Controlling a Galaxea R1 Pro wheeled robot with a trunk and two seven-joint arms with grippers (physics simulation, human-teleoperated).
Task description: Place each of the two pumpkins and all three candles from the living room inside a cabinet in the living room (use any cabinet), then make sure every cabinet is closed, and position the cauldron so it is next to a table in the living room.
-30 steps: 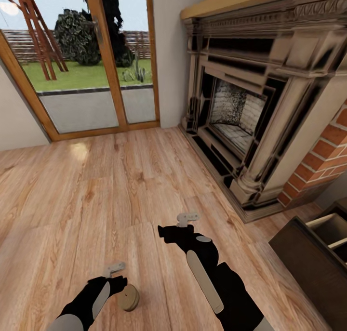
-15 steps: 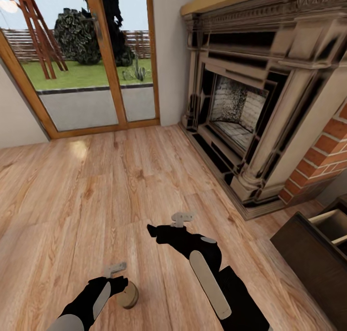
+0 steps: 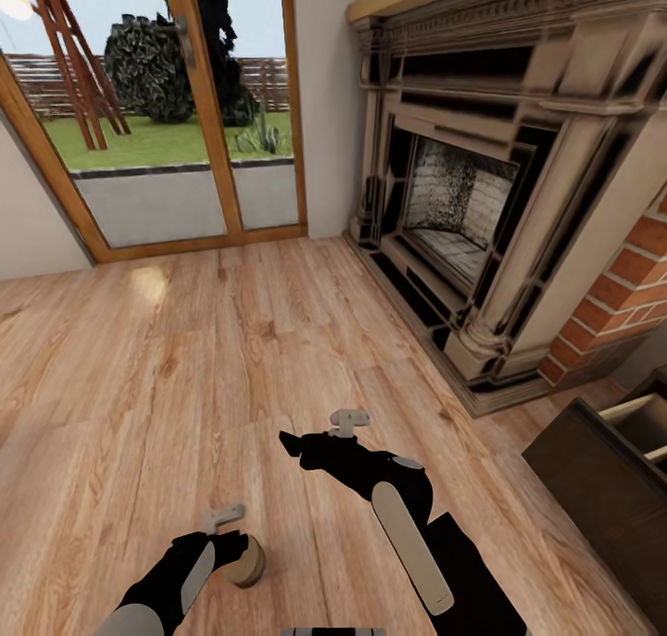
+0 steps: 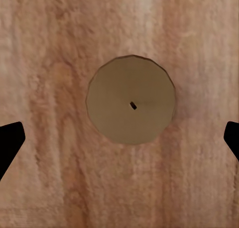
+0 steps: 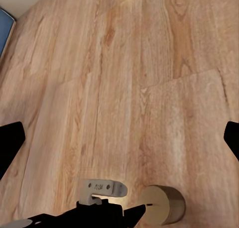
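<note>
One beige candle stands upright on the wooden floor. Its round flat top with a dark wick dot faces the left wrist camera. My left gripper hangs open right above it, fingertips wide apart on either side and not touching it. My right gripper is also open and holds nothing, hovering over bare floor a short way beyond the candle. The dark brown cabinet stands at the lower right with a pale drawer pulled out. The pumpkins and the cauldron are out of view.
A large ornate fireplace with brick sides fills the right, its base jutting onto the floor. A glass door with a wooden frame lies ahead on the left. Wooden floor stretches between them.
The right gripper has moved a little to the left, nearer the candle's side. The head view has shifted slightly. The left gripper still hovers over the candle.
</note>
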